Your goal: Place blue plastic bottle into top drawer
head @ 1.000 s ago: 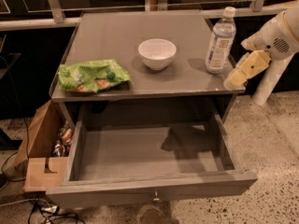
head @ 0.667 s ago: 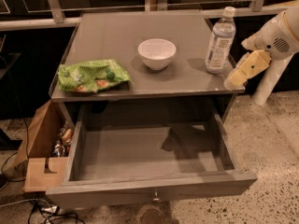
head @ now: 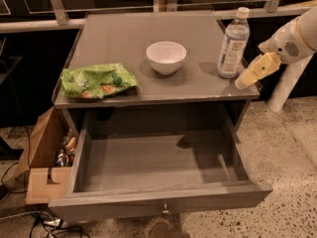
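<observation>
The blue plastic bottle (head: 233,43) stands upright near the right edge of the grey cabinet top (head: 148,88); it is clear with a white cap and a pale label. My gripper (head: 246,79) hangs just to the bottle's right and slightly nearer the camera, its yellow fingers (head: 257,68) pointing down-left at the cabinet's right front corner, apart from the bottle. The top drawer (head: 158,202) is pulled out wide under the cabinet top, its inside bare, a small knob on its front panel.
A white bowl (head: 166,57) sits mid-top and a green snack bag (head: 97,80) lies at the left front. A brown cardboard box (head: 45,157) with items stands on the floor left of the drawer. Cables lie at the lower left. A white post (head: 287,83) stands on the right.
</observation>
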Tool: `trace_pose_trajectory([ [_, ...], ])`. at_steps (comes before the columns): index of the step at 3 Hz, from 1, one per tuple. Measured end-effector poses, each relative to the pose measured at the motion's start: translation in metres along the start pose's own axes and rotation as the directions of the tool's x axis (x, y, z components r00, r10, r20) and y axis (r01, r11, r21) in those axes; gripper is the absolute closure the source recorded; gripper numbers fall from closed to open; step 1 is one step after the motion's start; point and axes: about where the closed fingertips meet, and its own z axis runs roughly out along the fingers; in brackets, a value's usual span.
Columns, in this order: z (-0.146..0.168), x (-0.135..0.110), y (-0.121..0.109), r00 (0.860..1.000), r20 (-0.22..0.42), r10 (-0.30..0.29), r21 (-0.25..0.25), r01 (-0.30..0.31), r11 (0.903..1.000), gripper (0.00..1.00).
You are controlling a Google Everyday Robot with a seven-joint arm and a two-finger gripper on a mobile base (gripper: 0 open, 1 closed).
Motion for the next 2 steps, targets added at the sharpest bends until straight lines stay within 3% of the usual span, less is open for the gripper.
trace_pose_trajectory([
  [2, 0.015, -0.013, -0.066, 0.994, 0.088, 0.062, 0.089, -0.069, 0.9936, 0.00],
])
